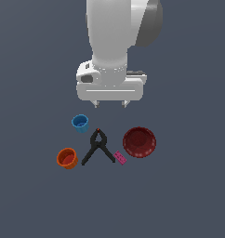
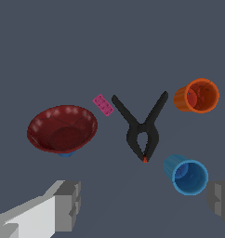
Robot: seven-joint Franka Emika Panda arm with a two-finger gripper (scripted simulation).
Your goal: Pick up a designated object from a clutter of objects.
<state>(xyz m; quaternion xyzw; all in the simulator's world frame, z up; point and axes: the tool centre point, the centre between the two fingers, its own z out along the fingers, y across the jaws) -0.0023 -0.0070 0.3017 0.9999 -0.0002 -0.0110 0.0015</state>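
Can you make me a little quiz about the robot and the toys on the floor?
1. True or false: the gripper is holding the orange cup.
2. Which thing lies between the orange cup and the pink block? A) blue cup B) black clamp C) dark red bowl
3. Fill in: the two cups are orange and ____.

Key: 1 false, it hangs open above the toys. 2 B. 3 blue.

My exterior view sits off the arm, high and well back, looking steeply down at the dark grey floor point(image 1: 188, 200); my wrist view looks down past the grey fingers point(image 2: 68, 204), much nearer; both take in the orange-red round cup point(image 1: 67, 158) point(image 2: 198, 95) and black A-shaped clamp point(image 1: 98, 146) point(image 2: 142, 132).
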